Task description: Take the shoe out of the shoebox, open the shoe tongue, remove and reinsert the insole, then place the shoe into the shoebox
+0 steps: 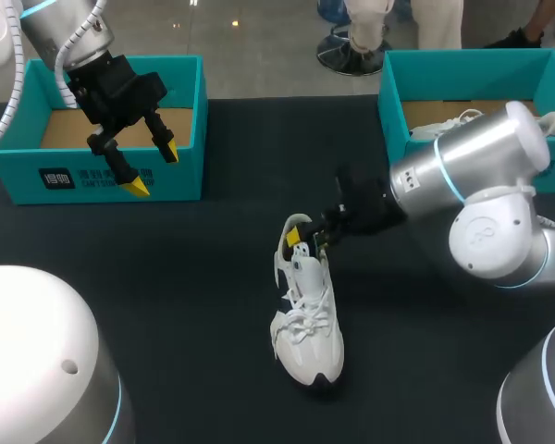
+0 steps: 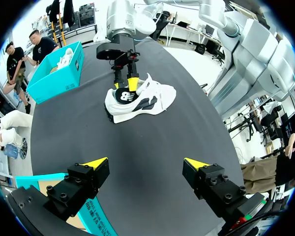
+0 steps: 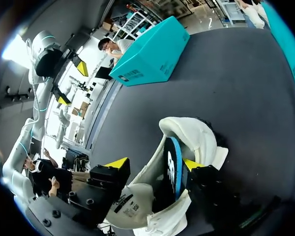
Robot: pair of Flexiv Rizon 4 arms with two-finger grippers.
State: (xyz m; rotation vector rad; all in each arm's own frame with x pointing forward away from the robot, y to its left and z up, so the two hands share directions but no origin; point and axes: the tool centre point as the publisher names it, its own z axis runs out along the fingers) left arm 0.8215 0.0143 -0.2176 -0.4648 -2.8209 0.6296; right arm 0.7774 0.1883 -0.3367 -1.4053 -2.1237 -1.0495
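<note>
We are finding the right gripper (image 3: 154, 164) sitting at the heel opening of the white shoe (image 1: 307, 319); whether it is gripping, we cannot tell. Its own wrist view is showing a dark, blue-edged insole (image 3: 174, 167) standing on edge there. The left gripper (image 2: 146, 162) is hanging spread and empty, with the shoe lying well ahead of it on the black table (image 1: 166, 277), dark side panels showing.

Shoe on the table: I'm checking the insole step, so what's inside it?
A dark insole stands partly out of the shoe at the right gripper; its lower part and the toe interior are hidden.
</note>
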